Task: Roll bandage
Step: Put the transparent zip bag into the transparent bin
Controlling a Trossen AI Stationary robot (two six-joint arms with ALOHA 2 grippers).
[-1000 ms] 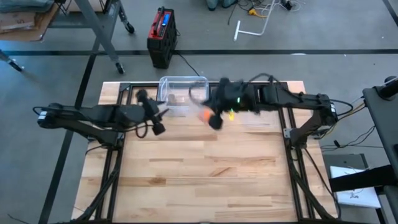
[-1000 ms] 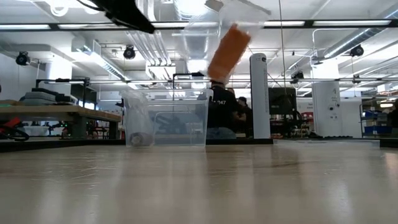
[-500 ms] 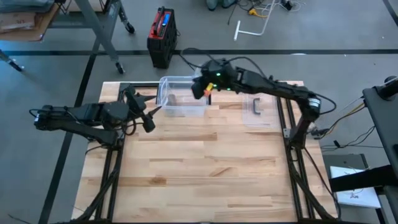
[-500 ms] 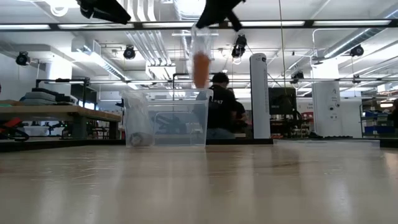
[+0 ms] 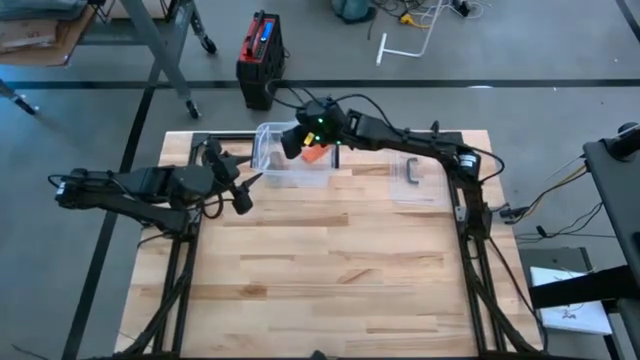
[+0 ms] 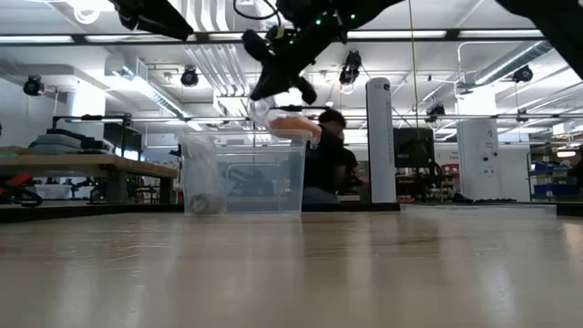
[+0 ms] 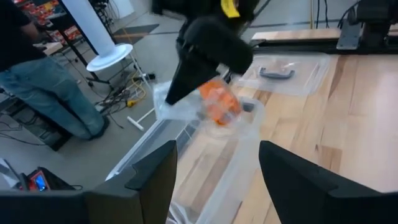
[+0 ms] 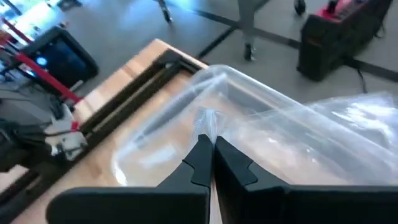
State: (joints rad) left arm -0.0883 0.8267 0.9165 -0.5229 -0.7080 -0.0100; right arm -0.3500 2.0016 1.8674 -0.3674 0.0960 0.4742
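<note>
Two arms are up. My right end effector (image 5: 300, 143) pinches a clear bag (image 7: 205, 109) shut, holding the orange bandage (image 5: 312, 154) inside it over the bin (image 5: 290, 160), likely to drop it in. My left end effector (image 5: 240, 190) hangs with fingers apart beside the bin, above the surface (image 5: 330, 270), holding nothing.

Right end effector (image 5: 296, 141) swung bagged orange roll (image 5: 312, 155) from mid-table to over clear bin (image 5: 292, 160), left end effector (image 5: 243, 190) opened

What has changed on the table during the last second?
The right gripper carried the bagged orange roll from the table's middle to above the clear bin, fingers shut on the bag. The left gripper opened and drew back. Bin and lid stayed.
</note>
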